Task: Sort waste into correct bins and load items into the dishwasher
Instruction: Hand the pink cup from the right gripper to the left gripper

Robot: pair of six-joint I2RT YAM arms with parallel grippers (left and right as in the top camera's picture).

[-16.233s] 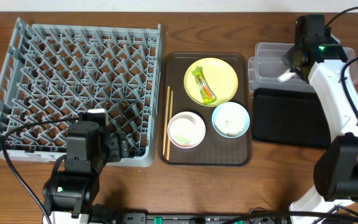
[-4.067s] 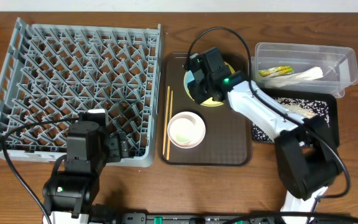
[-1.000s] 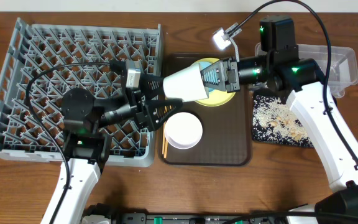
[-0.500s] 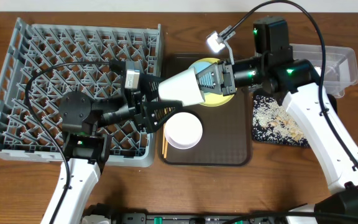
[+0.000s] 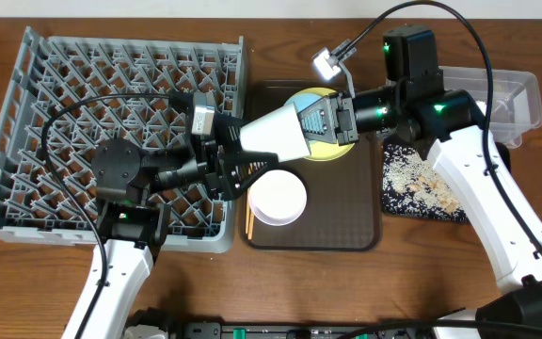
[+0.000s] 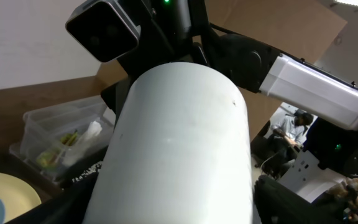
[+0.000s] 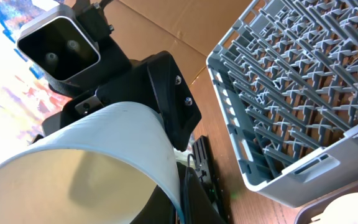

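Note:
The white cup hangs on its side above the dark brown tray, between my two arms. My right gripper (image 5: 310,121) is shut on its rim (image 7: 173,180), one finger inside and one outside. My left gripper (image 5: 246,156) reaches in from the dishwasher (image 5: 111,94) side, and its open fingers (image 6: 278,199) flank the cup's base (image 6: 179,137) closely. Below them lie the yellow plate (image 5: 342,151), the pinkish-white bowl (image 5: 278,198) and the chopsticks (image 5: 249,224). The black tray (image 5: 398,202) holds rice scraps (image 5: 426,179). The clear tub (image 6: 61,137) holds the wrapper (image 6: 58,146) and paper strip (image 6: 89,134).
The dark brown serving tray (image 5: 346,231) sits between the dishwasher and the two bins. The clear tub (image 5: 516,94) stands behind the black tray at the right. Cables run from both arms over the rack and the right side.
The left gripper's fingers have narrowed around the cup's base. The right arm has shifted the cup slightly left toward it, then held still.

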